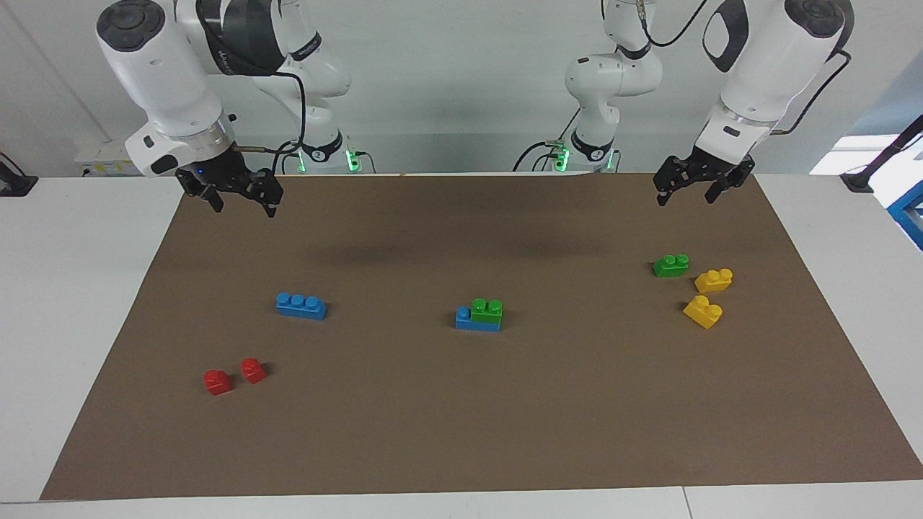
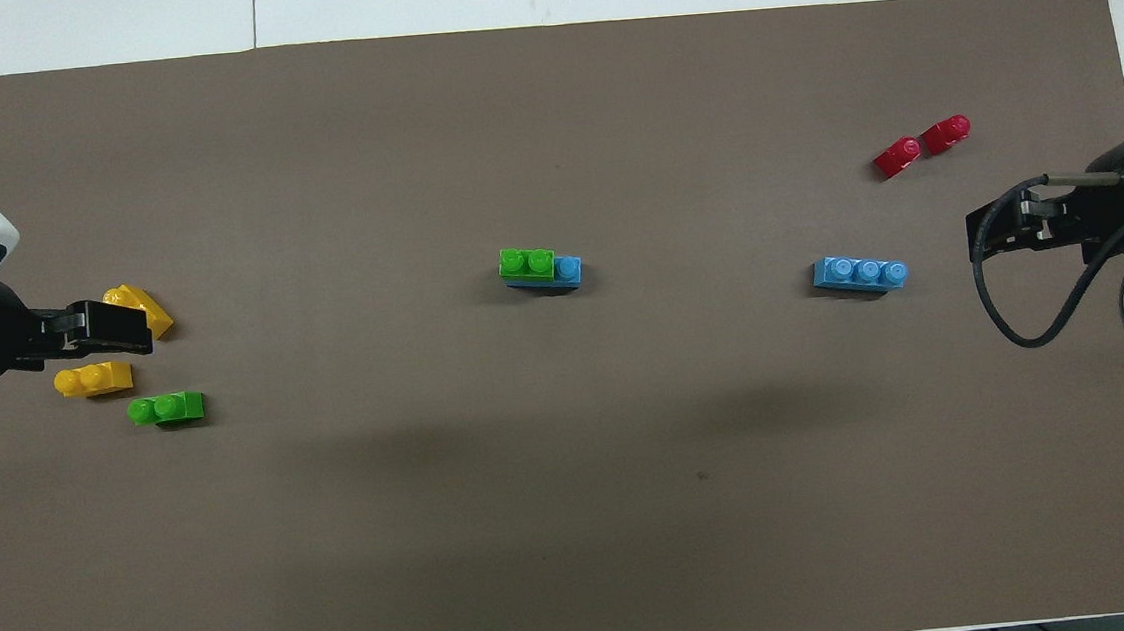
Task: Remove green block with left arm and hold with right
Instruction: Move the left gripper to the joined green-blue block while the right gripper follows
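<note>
A green block (image 1: 487, 308) sits stacked on one end of a three-stud blue brick (image 1: 469, 322) in the middle of the brown mat; it also shows in the overhead view (image 2: 527, 261). A second green block (image 1: 670, 264) (image 2: 166, 408) lies loose toward the left arm's end. My left gripper (image 1: 685, 200) hangs open and empty, raised over the mat, at the left arm's end (image 2: 137, 327). My right gripper (image 1: 245, 209) hangs open and empty, raised at the right arm's end (image 2: 982, 237). Both are well apart from the stack.
Two yellow bricks (image 1: 714, 280) (image 1: 703, 311) lie beside the loose green block. A single three-stud blue brick (image 1: 301, 305) and two red bricks (image 1: 217, 381) (image 1: 253, 370) lie toward the right arm's end. The brown mat (image 1: 461, 432) covers the white table.
</note>
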`<state>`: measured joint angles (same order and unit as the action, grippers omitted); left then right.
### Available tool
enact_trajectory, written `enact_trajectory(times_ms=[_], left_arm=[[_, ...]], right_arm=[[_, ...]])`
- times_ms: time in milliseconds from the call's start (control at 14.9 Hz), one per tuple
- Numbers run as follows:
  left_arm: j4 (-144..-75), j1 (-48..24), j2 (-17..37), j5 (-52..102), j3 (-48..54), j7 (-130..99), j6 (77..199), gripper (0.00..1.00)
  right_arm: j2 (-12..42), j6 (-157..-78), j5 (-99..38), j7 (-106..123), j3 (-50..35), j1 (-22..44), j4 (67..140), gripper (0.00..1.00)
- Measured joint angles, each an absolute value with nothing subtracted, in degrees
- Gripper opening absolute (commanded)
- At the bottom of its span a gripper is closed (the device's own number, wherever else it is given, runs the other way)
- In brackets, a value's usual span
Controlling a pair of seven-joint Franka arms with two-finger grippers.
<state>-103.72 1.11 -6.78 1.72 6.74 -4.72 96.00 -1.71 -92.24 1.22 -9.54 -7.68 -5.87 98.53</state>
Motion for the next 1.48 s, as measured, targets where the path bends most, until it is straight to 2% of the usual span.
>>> enact_trajectory(times_ms=[538,807,1210,1479], left_arm=[[-103.72,1.09,-6.78,2.22,6.79,-5.45,96.0,1.0],[-103.74,0.7,-6.78,5.32,7.47,-17.0,97.58,1.0],[-106.17,-12.9,-6.36,6.11,8.21,-61.9,108.09,1.0],[-106.64,-18.58,-4.0,6.11,8.21,-83.55,111.49,1.0]], right_arm=[[-1.84,-92.24,1.22,-9.52,-7.68,-5.95,98.88,1.0],[-1.84,-92.95,1.22,-9.5,-7.7,-6.06,99.01,0.99],[-0.87,-95.36,0.22,-24.97,-7.8,-5.96,100.99,0.95],[1.78,-98.39,-7.15,-43.6,-7.88,-5.83,101.32,0.92]])
